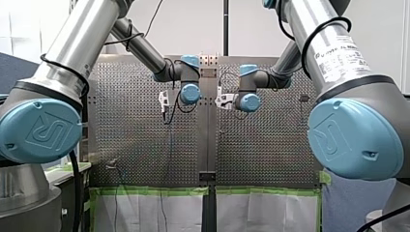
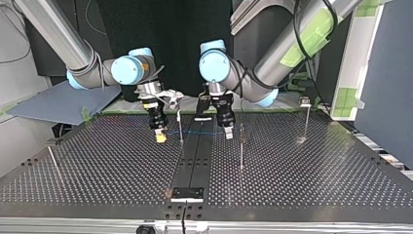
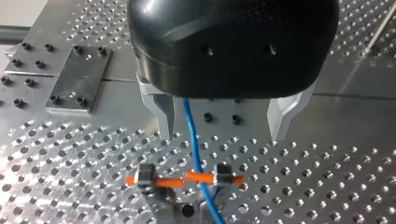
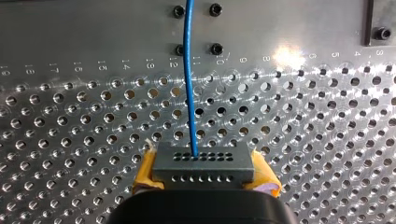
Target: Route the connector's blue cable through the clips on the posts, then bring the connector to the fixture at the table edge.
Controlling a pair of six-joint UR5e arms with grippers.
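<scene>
My right gripper point(image 4: 203, 186) is shut on the grey connector point(image 4: 203, 165), a small block with rows of holes, gripped between yellow pads point(image 4: 142, 175). The blue cable point(image 4: 189, 84) leaves the connector's face and runs ahead over the perforated plate. In the top view it point(image 2: 195, 131) spans from my right gripper point(image 2: 159, 136) to my left gripper point(image 2: 228, 132). My left gripper point(image 3: 222, 137) is open, and the cable point(image 3: 190, 135) hangs loose between its metal fingers point(image 3: 166, 119). Below it the cable lies across an orange-barred clip point(image 3: 187, 178) on a post.
Thin posts stand on the table: one beside my right gripper point(image 2: 180, 124), one by my left gripper point(image 2: 241, 146), others far out at each side point(image 2: 306, 122) point(image 2: 52, 158). A dark fixture point(image 2: 186, 193) sits at the table's near edge in the top view.
</scene>
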